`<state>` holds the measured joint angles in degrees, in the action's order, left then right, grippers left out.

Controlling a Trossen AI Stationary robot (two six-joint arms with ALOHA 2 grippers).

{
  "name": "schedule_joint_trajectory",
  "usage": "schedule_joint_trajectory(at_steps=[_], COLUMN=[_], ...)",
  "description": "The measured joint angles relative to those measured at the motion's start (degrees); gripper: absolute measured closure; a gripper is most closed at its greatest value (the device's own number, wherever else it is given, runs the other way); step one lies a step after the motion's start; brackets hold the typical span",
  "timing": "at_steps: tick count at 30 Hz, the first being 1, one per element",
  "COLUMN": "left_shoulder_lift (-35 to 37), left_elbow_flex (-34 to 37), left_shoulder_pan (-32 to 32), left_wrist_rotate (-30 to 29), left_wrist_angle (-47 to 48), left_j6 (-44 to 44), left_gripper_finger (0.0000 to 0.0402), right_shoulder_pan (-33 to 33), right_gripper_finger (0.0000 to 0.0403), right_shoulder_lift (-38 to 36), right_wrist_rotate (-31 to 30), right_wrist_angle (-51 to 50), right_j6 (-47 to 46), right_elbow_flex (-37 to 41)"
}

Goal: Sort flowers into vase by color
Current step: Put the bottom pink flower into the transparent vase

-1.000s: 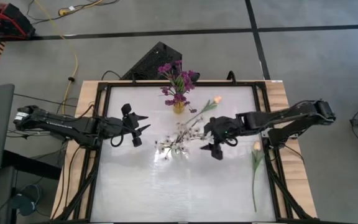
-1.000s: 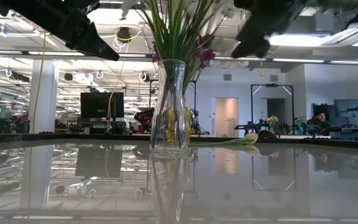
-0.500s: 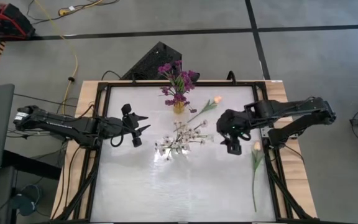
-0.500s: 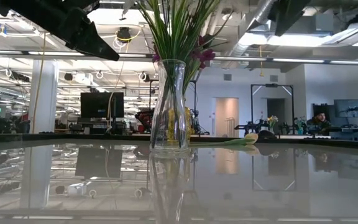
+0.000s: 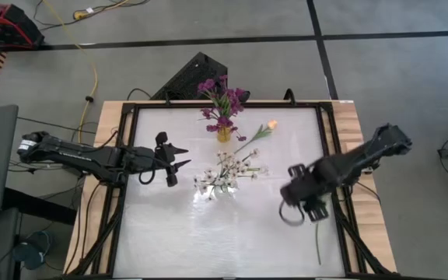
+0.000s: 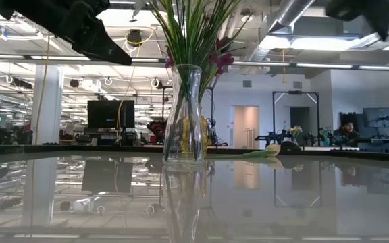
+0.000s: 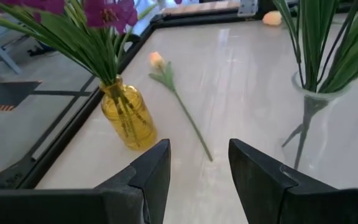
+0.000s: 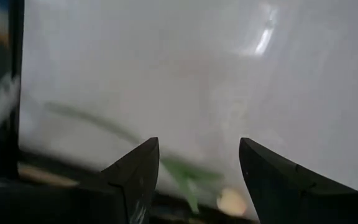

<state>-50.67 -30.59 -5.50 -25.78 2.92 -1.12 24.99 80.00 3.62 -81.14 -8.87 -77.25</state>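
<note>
Right claw (image 5: 302, 208) hangs open above tulip (image 5: 318, 233); no writing legible

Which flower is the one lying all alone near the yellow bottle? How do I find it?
Find the yellow bottle of purple flowers at the table's far edge. Just right of it lies a tulip flat on the table. Unlike the white flowers standing in the clear vase, it has one peach bud.

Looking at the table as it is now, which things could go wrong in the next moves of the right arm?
The open right gripper hangs near the peach tulip on its long green stem, which lies at the table's right edge; a poor pinch could push it off. The tall clear glass vase of white sprays is narrow and full, so it may tip when bumped. The left gripper waits close to it, open.
</note>
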Motion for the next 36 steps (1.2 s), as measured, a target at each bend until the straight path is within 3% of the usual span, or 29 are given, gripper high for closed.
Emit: schedule_joint_trajectory(at_steps=[4,6,8,12,22,25,29,36], left_shoulder_lift=[-1.72,-3.06,-4.32,-7.21,-13.23,-13.25,-12.95,-12.92], left_elbow_flex=[-0.01,0.00,-0.04,-0.02,-0.02,-0.02,-0.02,-0.02], left_shoulder_pan=[0.00,0.00,0.00,0.00,0.02,0.02,0.02,0.04], left_wrist_rotate=[0.01,0.05,0.70,2.65,5.38,5.92,6.01,5.76], left_wrist_angle=[-1.35,-2.78,-3.38,-4.61,-8.53,-8.59,-8.58,-8.48], left_j6=[-0.31,-0.58,-1.01,-1.23,-1.25,-1.23,-1.23,-1.25], left_gripper_finger=[0.0248,0.0248,0.0248,0.0248,0.0248,0.0248,0.0248,0.0248], right_shoulder_pan=[7.05,9.64,10.50,10.99,16.28,18.76,21.48,25.60], right_gripper_finger=[0.0154,0.0154,0.0155,0.0161,0.0163,0.0163,0.0163,0.0163], right_shoulder_lift=[4.56,7.06,9.57,10.06,-0.79,-3.53,-4.38,-3.79], right_wrist_rotate=[0.02,-0.27,-0.26,5.57,8.95,7.02,6.73,5.31], right_wrist_angle=[-2.09,-1.83,-2.27,-0.36,18.87,25.63,26.82,34.71], right_j6=[-0.83,-6.70,-19.18,-42.36,-92.32,-99.96,-107.74,-113.37], right_elbow_flex=[0.02,0.02,0.10,4.41,26.15,31.63,36.24,40.29])
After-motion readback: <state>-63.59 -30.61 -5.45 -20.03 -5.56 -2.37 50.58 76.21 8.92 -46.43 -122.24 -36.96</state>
